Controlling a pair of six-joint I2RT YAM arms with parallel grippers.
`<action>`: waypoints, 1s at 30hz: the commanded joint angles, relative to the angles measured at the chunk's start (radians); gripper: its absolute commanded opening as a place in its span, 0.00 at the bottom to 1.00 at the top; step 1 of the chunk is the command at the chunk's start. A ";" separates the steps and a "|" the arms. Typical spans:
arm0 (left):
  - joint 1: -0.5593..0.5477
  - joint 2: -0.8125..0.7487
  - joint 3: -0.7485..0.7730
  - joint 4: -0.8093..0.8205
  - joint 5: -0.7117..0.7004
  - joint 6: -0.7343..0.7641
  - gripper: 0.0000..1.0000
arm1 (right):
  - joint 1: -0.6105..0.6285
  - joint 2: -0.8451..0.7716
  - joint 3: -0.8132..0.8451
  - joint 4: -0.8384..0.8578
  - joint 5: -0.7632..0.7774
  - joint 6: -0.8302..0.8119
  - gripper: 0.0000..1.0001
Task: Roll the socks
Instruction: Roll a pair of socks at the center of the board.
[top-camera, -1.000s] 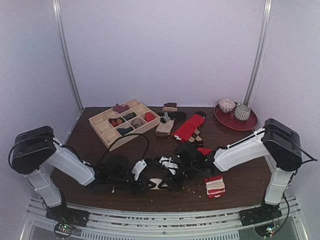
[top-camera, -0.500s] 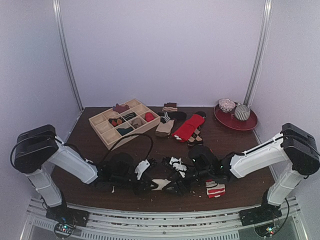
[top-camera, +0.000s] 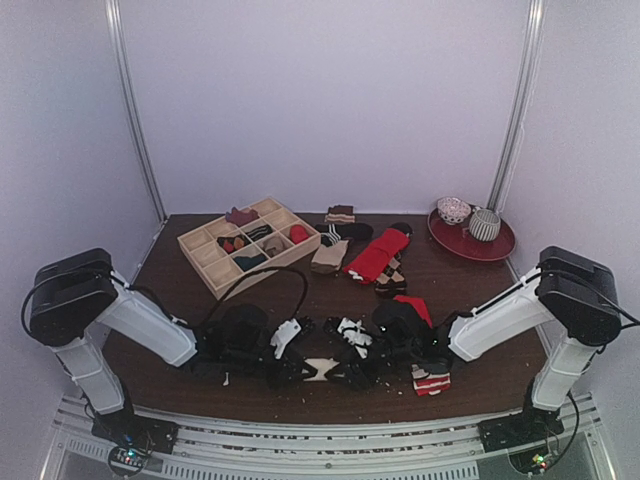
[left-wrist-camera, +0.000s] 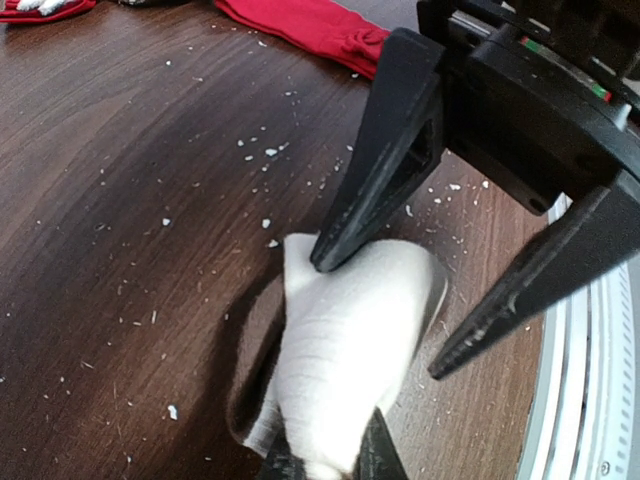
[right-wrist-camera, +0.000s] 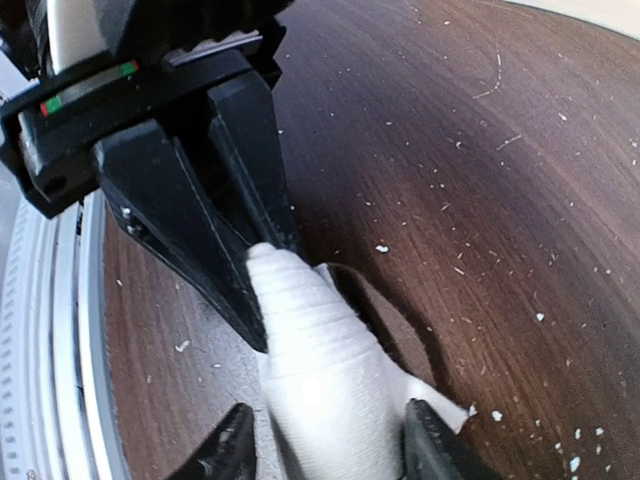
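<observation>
A rolled cream sock (top-camera: 322, 368) with a brown band lies near the table's front edge, between both grippers. My left gripper (left-wrist-camera: 325, 465) is shut on one end of the cream sock (left-wrist-camera: 345, 360). From the other side my right gripper (right-wrist-camera: 330, 455) straddles the cream sock (right-wrist-camera: 325, 380), fingers apart, with a gap at one finger. In the left wrist view one right fingertip (left-wrist-camera: 325, 262) rests on the roll and the other stands beside it. The red sock with a white-striped end (top-camera: 432, 380) lies just right of the right gripper (top-camera: 352, 372).
A wooden compartment box (top-camera: 215, 262) stands at the back left. Several more socks (top-camera: 378, 255) lie piled behind the middle. A red plate (top-camera: 450, 240) with bowls sits at the back right. Red cloth (left-wrist-camera: 310, 25) lies beyond the grippers. White crumbs dot the table.
My right gripper has shifted slightly right and straddles the cream sock. The left gripper has kept its hold and shifted slightly right.
</observation>
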 joint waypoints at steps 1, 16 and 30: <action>-0.003 0.055 -0.025 -0.203 0.025 -0.001 0.00 | 0.002 0.032 -0.034 -0.010 0.033 0.034 0.42; 0.002 -0.102 0.100 -0.195 -0.181 0.221 0.65 | -0.120 0.190 0.042 -0.307 -0.266 0.159 0.19; 0.061 -0.166 0.010 0.080 -0.067 0.282 0.95 | -0.143 0.221 0.115 -0.517 -0.191 0.107 0.20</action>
